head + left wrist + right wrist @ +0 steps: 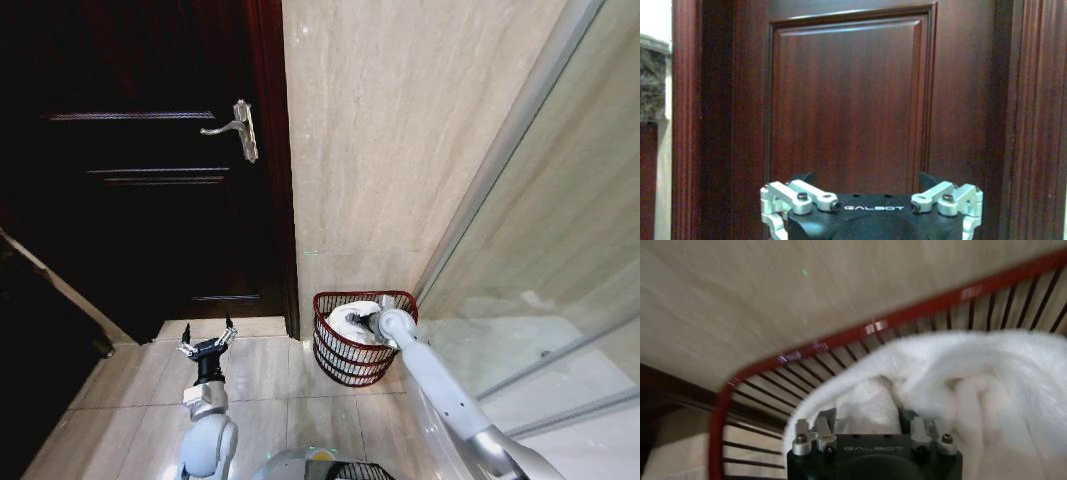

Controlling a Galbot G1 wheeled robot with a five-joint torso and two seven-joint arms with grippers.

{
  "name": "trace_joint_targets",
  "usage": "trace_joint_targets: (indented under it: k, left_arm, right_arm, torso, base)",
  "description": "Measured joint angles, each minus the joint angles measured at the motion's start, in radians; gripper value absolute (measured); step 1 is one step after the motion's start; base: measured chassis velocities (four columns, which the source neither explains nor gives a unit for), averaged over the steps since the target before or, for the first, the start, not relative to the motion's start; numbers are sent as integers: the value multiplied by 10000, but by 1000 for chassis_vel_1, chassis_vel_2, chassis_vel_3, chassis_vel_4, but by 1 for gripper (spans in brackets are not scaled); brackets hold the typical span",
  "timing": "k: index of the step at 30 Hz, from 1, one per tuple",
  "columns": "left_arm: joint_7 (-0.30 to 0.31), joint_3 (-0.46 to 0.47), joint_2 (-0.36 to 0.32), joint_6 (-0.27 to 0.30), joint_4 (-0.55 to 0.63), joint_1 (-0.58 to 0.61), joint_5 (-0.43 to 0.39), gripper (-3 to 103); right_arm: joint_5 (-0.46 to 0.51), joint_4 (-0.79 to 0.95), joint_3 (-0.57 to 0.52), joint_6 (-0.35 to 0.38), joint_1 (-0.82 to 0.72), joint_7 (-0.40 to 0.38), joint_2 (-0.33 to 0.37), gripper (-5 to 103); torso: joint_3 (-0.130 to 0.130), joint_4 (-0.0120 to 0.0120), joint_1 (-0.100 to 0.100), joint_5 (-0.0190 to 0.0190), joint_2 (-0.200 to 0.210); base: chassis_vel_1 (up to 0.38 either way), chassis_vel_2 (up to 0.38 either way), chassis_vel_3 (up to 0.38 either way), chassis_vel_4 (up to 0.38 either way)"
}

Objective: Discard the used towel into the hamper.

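We saw the hamper (352, 350) standing on the tiled floor (255, 385), tucked into the corner where the pale stone wall (400, 130) met the glass panel (560, 260), just to the right of the dark wooden door (140, 170). Its rim and slats showed red, and the slats were open enough to see through. The white towel (352, 322) lay bunched inside the hamper, rising about level with the rim.

Our right arm reached forward and down, with the right claw (368, 322) at the hamper's mouth and pressed into the towel. In the right wrist view the claw's (870, 415) fingers (819, 422) were buried in the folds of cloth (960, 385), with the hamper's rim (840, 337) curving just beyond; we could not tell whether the claw was clenched on the towel or had released it.

Our left arm hung low on the left, well apart from the hamper, with the left claw (207, 344) above the floor in front of the door. Its fingers were spread wide and held nothing. In the left wrist view the door's recessed panel (850, 100) stood beyond the claw's body.
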State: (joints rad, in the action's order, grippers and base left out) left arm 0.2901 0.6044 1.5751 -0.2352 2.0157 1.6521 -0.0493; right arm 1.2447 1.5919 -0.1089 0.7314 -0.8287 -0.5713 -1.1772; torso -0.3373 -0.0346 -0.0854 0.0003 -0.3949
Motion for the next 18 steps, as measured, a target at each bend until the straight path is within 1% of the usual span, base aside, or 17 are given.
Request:
trace_joint_targets:
  k: [2, 3, 6, 7, 9, 10, 12, 13, 14, 15, 16, 17, 18]
  left_arm:
    - [-8, -3, -42, 47, 2, 2, 0, 100]
    - [-8, -3, -42, 47, 2, 2, 0, 100]
    - [-24, -25, -79, 156, 6, 26, 3, 100]
    - [-24, -25, -79, 156, 6, 26, 3, 100]
    - [-31, -66, -79, 215, 8, 28, 42, 100]
    - [-31, -66, -79, 215, 8, 28, 42, 100]
    - [-34, -141, -80, 285, -2, 25, 57, 100]
    - [-36, -153, -79, 296, -2, 24, 57, 100]
    - [-51, -175, -82, 317, -2, 22, 57, 100]
    - [-73, -188, -103, 341, -2, 25, 57, 100]
    - [-73, -188, -103, 341, -2, 25, 57, 100]
    - [-119, -192, -123, 389, 13, 25, 42, 100]
    - [-161, -193, -139, 422, 31, 27, 19, 100]
  right_arm:
    - [-261, 527, -212, -14, -213, 11, 99, 71]
    - [-261, 527, -212, -14, -213, 11, 99, 71]
    - [-792, 1720, -650, -76, -869, 101, 344, 87]
    - [-792, 1720, -650, -76, -869, 101, 344, 87]
    - [-1249, 2476, -846, -356, -1285, 202, 467, 96]
    - [-1249, 2476, -846, -356, -1285, 202, 467, 96]
    - [-2199, 3232, -1049, -1089, -1828, 609, 535, 100]
    - [-2444, 3318, -1074, -1272, -1929, 732, 539, 100]
    - [-3372, 3470, -1141, -1977, -2229, 1213, 536, 100]
    - [-4758, 3489, -1244, -3091, -2627, 2024, 467, 100]
    - [-4758, 3489, -1244, -3091, -2627, 2024, 467, 100]
    - [-5754, 3464, -1319, -3816, -2909, 2613, 375, 100]
    - [-6284, 3441, -1359, -4222, -3074, 2911, 315, 100]
  torso:
    - [1, 1, 1, 0, 0]
    - [1, 1, 1, 0, 0]
    - [2, 2, 1, 0, -1]
    - [2, 2, 1, 0, -1]
    - [2, 1, 1, 0, -2]
    - [2, 1, 1, 0, -2]
    - [3, 1, 1, -2, -3]
    - [3, 0, 1, -3, -3]
    - [4, 2, 2, -3, -4]
    - [4, 3, 2, -2, -4]
    - [4, 3, 2, -2, -4]
    - [4, 1, 2, -2, -4]
    - [4, 2, 2, -2, -4]
  base:
    - [0, 0, 0, 0]
    - [0, 0, 0, 0]
    - [0, 0, 0, 0]
    - [0, 0, 0, 0]
    - [0, 0, 0, 0]
    - [0, 0, 0, 0]
    - [0, 0, 0, 0]
    - [0, 0, 0, 0]
    - [0, 0, 0, 0]
    - [0, 0, 0, 0]
    - [0, 0, 0, 0]
    - [0, 0, 0, 0]
    - [0, 0, 0, 0]
